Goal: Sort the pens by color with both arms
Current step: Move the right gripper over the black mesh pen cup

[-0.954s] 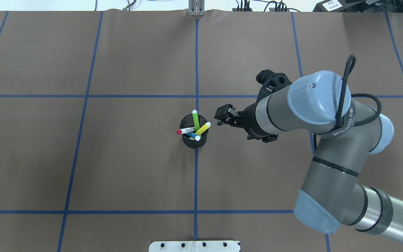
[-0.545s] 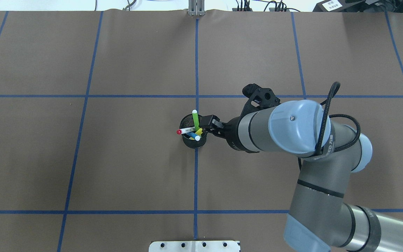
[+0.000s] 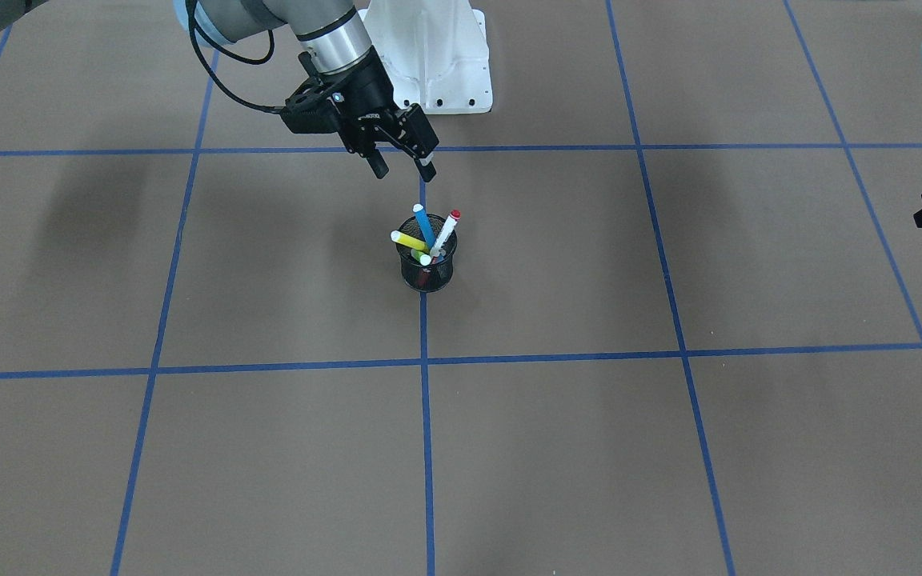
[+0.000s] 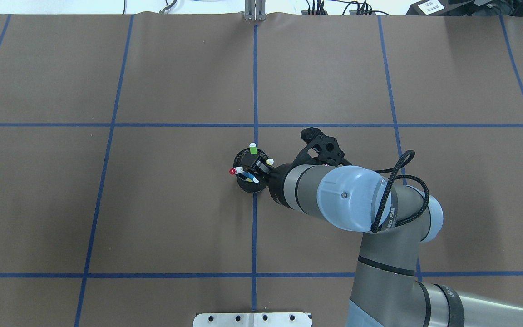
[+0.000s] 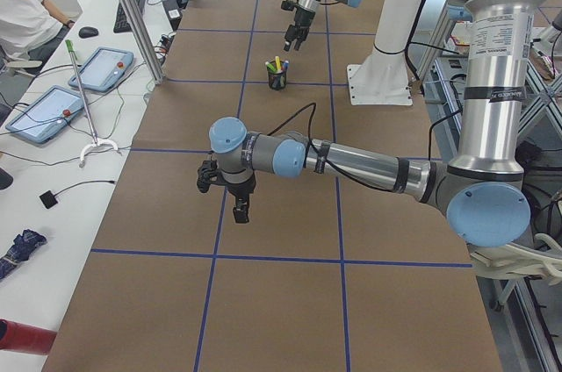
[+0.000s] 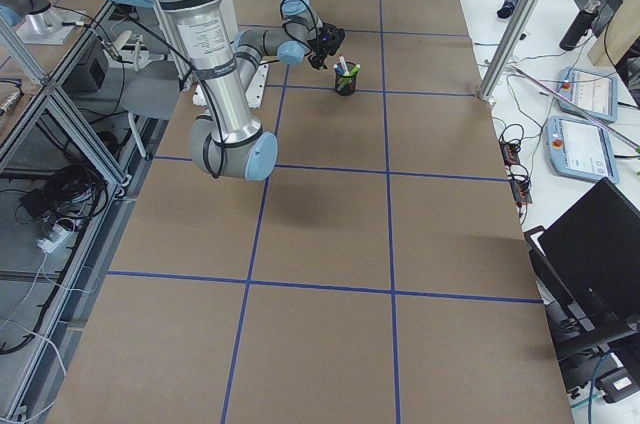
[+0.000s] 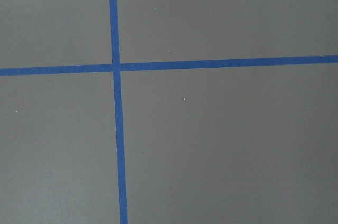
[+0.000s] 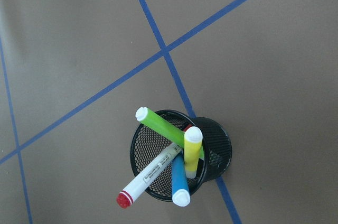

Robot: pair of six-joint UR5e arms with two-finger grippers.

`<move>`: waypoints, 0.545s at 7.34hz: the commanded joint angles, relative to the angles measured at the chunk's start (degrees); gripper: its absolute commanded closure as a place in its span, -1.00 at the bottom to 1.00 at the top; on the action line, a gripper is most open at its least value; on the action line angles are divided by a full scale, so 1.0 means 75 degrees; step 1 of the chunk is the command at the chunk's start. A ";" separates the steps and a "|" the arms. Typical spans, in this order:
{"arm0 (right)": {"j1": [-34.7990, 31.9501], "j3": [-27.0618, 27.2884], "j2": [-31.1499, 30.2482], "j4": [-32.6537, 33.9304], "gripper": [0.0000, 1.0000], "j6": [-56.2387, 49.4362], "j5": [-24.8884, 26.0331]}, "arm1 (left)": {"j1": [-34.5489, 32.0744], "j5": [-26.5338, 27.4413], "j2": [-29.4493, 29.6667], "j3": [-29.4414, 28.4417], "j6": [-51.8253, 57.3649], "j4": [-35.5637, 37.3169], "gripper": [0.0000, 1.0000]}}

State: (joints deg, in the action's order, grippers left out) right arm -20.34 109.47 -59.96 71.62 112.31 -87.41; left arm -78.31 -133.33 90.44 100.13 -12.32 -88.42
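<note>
A black mesh cup (image 4: 248,185) stands at the table's middle on a blue tape line. It holds four pens that lean outward: light green (image 8: 161,127), yellow (image 8: 193,150), blue (image 8: 179,182) and white-barrelled with a red end (image 8: 150,174). My right gripper (image 3: 402,168) is open and empty, hovering just above the cup's robot-side rim. In the overhead view it (image 4: 253,165) covers part of the cup. My left gripper (image 5: 240,211) hangs over bare table far to the robot's left. It is open.
The white pedestal base (image 3: 437,64) stands behind the cup. Blue tape lines (image 4: 254,227) divide the brown table into squares. A white bracket (image 4: 252,319) sits at the robot-side edge. Tablets (image 5: 97,69) lie on a side desk beyond the table.
My right gripper has moved left, from beside the cup to over it, and now covers the yellow pen's barrel in the overhead view. The pens and cup have not moved.
</note>
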 commanded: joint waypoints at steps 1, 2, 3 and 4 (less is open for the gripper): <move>-0.0053 -0.0251 0.0037 0.0025 -0.83 0.0352 -0.0098 | 0.0000 0.0000 0.0000 0.0008 -0.0009 0.0000 -1.00; -0.0112 -0.0263 0.0049 0.0013 -0.77 0.0341 -0.0308 | 0.0000 0.0000 0.0000 0.0008 0.0002 0.0000 -1.00; -0.0135 -0.0356 0.0165 0.0013 -0.69 0.0353 -0.0310 | 0.0000 0.0000 0.0000 0.0008 -0.0009 0.0000 -1.00; -0.0136 -0.0601 0.0387 0.0013 -0.66 0.0411 -0.0310 | 0.0000 0.0000 0.0000 -0.0003 -0.0009 0.0000 -1.00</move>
State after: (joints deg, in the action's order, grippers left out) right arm -21.22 106.68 -58.67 71.73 114.98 -89.51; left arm -78.31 -133.33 90.44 100.18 -12.37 -88.42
